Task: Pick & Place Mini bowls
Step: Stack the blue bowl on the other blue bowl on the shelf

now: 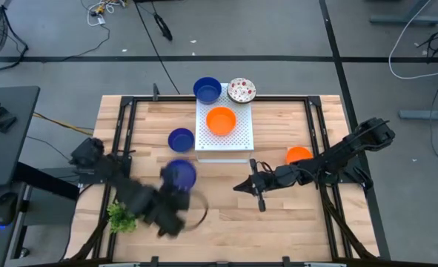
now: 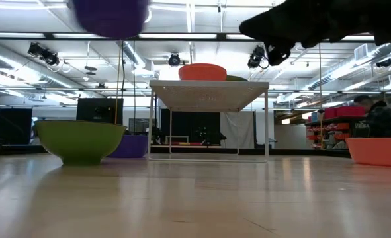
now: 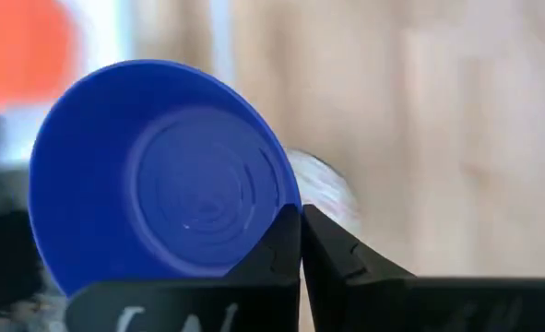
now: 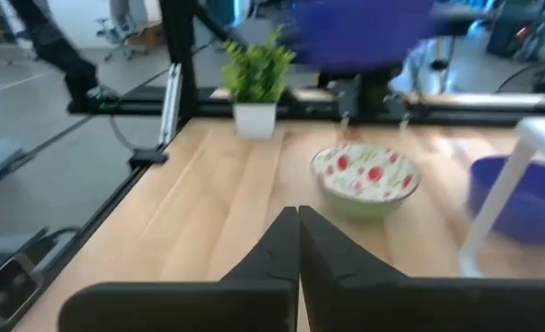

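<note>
Motion blur smeared the left gripper, whose fingers were clamped on the rim of a blue mini bowl, held off the table just beside the white board's near-left corner. Under it a speckled bowl sat mostly hidden. Right gripper, fingers pressed together, hung near the board's front edge.

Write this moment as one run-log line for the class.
left gripper: shut on blue bowl, lifted off table | right gripper: shut, empty, mid-table | board: orange bowl on it
</note>
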